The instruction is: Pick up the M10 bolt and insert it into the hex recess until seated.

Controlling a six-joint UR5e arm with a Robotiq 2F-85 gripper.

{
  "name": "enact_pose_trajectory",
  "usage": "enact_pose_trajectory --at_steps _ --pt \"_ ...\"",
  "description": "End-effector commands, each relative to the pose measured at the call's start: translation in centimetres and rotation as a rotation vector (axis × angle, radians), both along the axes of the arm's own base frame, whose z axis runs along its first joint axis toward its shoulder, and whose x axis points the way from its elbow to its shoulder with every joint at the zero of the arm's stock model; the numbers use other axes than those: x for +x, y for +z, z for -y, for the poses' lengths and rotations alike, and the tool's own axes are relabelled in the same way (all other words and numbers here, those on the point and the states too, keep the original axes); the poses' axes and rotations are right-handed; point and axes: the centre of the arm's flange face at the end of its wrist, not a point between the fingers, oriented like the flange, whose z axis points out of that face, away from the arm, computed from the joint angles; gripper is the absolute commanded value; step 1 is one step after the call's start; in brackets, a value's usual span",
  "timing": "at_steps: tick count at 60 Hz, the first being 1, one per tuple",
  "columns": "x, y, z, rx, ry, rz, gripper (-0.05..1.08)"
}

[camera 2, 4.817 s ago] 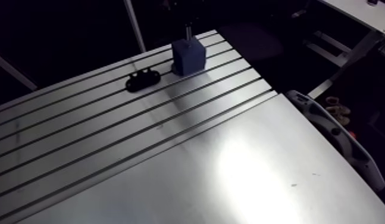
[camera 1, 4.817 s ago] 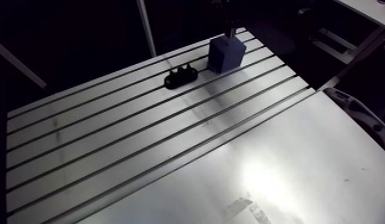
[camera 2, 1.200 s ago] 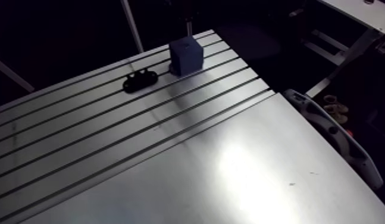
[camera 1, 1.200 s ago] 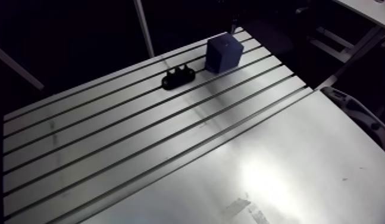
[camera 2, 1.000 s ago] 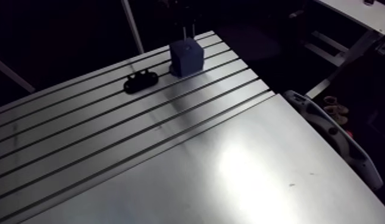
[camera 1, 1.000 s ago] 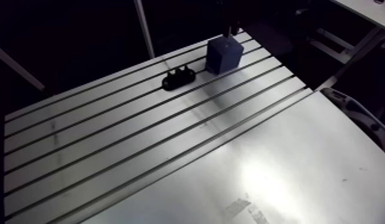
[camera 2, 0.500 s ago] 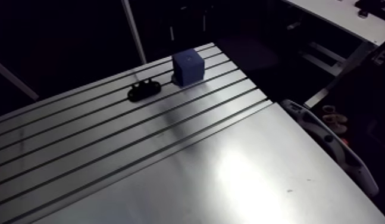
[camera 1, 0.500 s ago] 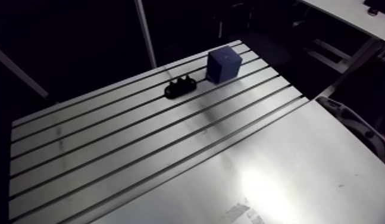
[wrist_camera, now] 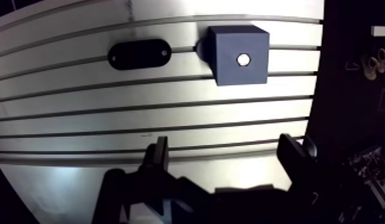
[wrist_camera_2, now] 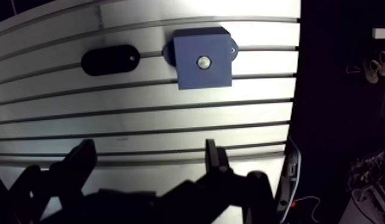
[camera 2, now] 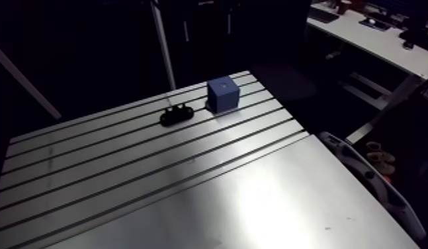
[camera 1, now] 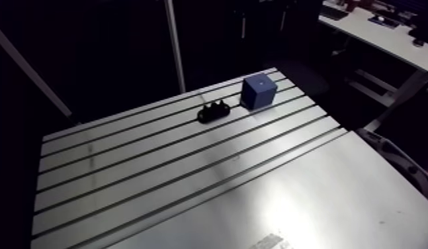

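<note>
A blue block (wrist_camera: 238, 55) stands on the slotted table (camera 1: 190, 172) at its far edge. On the block's top face a bright hex bolt head (wrist_camera: 243, 59) shows in the recess, level with the surface. In the wrist view my gripper (wrist_camera: 224, 149) hangs well above the table, some way back from the block. Its fingers (wrist_camera: 160, 152) are spread wide with nothing between them. A black oval holder (wrist_camera: 139, 54) lies beside the block; the arm view shows short prongs on the holder (camera 1: 213, 112).
A smooth metal plate (camera 1: 322, 199) covers the near part of the table. Beyond the table's right edge lies a grey curved part (camera 2: 368, 179). A slanted pole (camera 1: 175, 46) rises behind the table's far edge.
The gripper has opened, let go of the bolt and risen away from the block. The bolt stays in the block's top. The arm view has shifted with the arm.
</note>
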Motion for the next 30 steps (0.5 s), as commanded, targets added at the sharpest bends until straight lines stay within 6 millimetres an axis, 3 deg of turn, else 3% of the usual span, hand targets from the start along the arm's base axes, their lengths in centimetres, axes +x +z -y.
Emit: enact_pose_trajectory --at_steps 1,4,13,24,30 --pt "3.3 10.9 15.2 0.054 -0.001 -0.086 0.00" --pt "5.3 13.2 15.9 0.063 -0.013 -0.127 0.00" --pt "7.5 15.1 17.1 0.060 -0.004 -0.158 0.00" --pt "8.9 14.6 20.6 0.057 0.059 -0.140 0.00" --pt "9.5 14.7 21.6 0.054 0.078 -0.128 0.00"
